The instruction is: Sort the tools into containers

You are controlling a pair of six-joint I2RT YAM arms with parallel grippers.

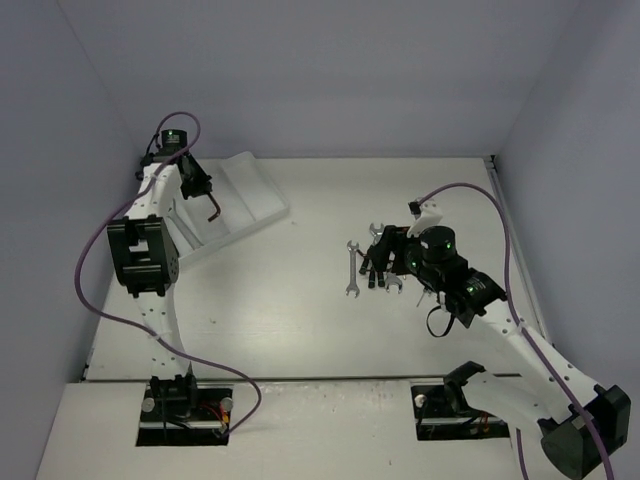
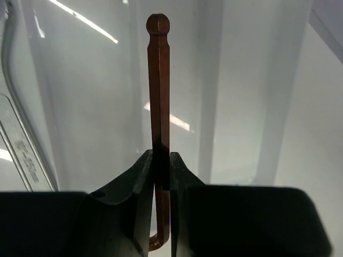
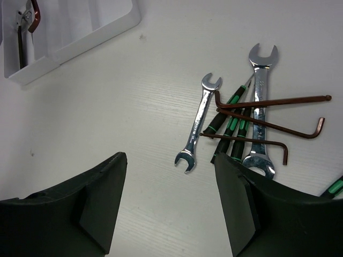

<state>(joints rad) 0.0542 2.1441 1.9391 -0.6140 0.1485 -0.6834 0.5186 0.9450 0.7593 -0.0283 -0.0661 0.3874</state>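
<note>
over a white table [image 1: 300,320], my left gripper [image 2: 161,158] clamps a brown hex key [image 2: 158,80], tray [image 2: 241,107] beneath it; my right gripper [image 3: 170,158], jaws apart, hovers with loose tools [image 3: 260,85] just ahead.

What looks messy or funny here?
On the table, three brown hex keys lie crisscrossed over the screwdrivers and the big wrench, with a small wrench alongside. Nothing looks broken or spilled.

You've got two wrenches [image 3: 198,123] on the table, four hex keys [image 3: 273,100] counting the one in the air [image 2: 159,96], one tray [image 1: 260,200]; screwdrivers [image 3: 228,115] too bunched to count.
</note>
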